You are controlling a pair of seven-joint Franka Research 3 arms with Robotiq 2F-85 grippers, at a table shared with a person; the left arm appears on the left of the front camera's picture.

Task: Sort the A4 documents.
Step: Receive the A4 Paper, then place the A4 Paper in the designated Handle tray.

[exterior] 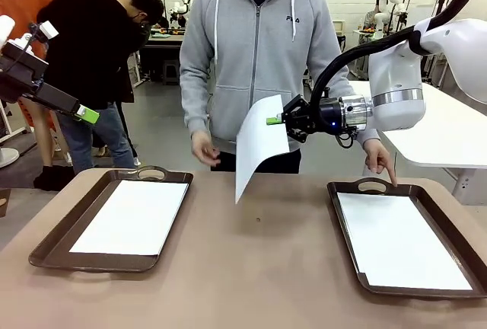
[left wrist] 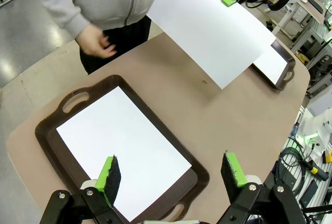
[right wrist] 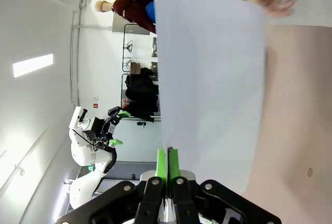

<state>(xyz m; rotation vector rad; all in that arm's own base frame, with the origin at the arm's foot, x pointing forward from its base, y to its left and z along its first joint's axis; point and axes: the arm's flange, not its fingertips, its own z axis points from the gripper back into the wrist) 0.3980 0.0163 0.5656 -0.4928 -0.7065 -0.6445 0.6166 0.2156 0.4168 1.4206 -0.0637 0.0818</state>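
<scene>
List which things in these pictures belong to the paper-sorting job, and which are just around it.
Part of the job:
held sheet, hanging from the right gripper
sheet in left tray
sheet in right tray
left tray
right tray

Just around:
left gripper, open above the left tray
person's hand

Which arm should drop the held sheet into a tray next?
Right. Its gripper is already shut on the hanging sheet above the table between the trays. The left gripper is open and empty over the left tray.
</scene>
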